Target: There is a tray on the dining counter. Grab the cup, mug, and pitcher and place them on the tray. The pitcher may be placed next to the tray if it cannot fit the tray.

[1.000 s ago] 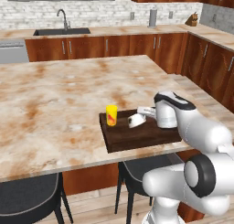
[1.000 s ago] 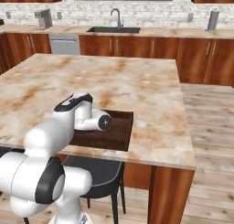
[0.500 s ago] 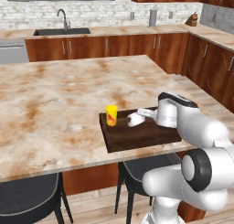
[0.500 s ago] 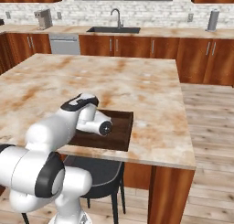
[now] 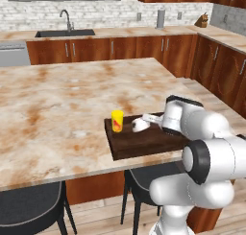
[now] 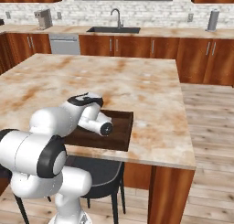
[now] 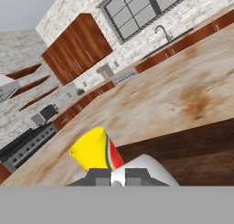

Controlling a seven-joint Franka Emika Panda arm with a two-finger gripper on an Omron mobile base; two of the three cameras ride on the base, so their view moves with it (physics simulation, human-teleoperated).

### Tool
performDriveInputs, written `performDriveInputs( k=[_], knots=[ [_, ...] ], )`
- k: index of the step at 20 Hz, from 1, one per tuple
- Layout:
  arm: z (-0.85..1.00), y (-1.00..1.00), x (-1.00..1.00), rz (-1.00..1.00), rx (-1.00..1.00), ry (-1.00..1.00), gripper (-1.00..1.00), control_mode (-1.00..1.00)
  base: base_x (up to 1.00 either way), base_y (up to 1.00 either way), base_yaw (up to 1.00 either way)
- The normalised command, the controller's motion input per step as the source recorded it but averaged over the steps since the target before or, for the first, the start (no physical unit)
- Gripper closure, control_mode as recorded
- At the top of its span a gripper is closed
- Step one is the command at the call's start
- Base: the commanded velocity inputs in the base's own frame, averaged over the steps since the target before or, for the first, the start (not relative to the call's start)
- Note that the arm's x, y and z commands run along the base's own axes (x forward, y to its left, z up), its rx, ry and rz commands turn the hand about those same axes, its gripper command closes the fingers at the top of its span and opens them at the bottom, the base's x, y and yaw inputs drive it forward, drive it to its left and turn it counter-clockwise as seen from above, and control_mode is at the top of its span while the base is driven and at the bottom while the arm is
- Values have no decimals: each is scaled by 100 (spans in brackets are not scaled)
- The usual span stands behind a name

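The dark brown tray (image 5: pixel 144 144) lies on the dining counter (image 5: pixel 62 99) near its front edge. On the tray's left end stands the yellow cup (image 5: pixel 116 121), and the white mug (image 5: pixel 139 126) is just right of it, low on the tray. My gripper (image 5: pixel 148 120) reaches in from the right and is shut on the mug. In the hand view the fingertips (image 7: pixel 98 176) pinch the mug (image 7: pixel 148 169), with the cup (image 7: pixel 93 150) right behind. The grey pitcher (image 5: pixel 160 19) stands far off on the back counter, also seen as the pitcher (image 6: pixel 213 20). My arm hides part of the tray (image 6: pixel 119 132).
A sink with faucet (image 5: pixel 65 25) is set in the back counter. Dark stools (image 5: pixel 29 207) stand under the dining counter's front edge. A coffee machine (image 6: pixel 43 18) sits at the back left. Bare marble spreads left of and behind the tray.
The wrist has sunk a little over the tray. The mug stays beside the cup, still between the fingers.
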Motion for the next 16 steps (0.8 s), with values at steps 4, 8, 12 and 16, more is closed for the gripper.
performDriveInputs(
  k=[4, 8, 12, 16],
  knots=[
    [-18, 0, 15, 0, 0, 1, 100, -100, 0, 0, 0],
    [-19, 0, 0, 0, 0, 3, 100, -100, 0, 0, 0],
    [-13, 0, 1, 0, 0, 0, 100, -100, 0, 0, 0],
    [0, 0, 7, 0, 4, -5, 100, -100, 0, 0, 0]
  ],
)
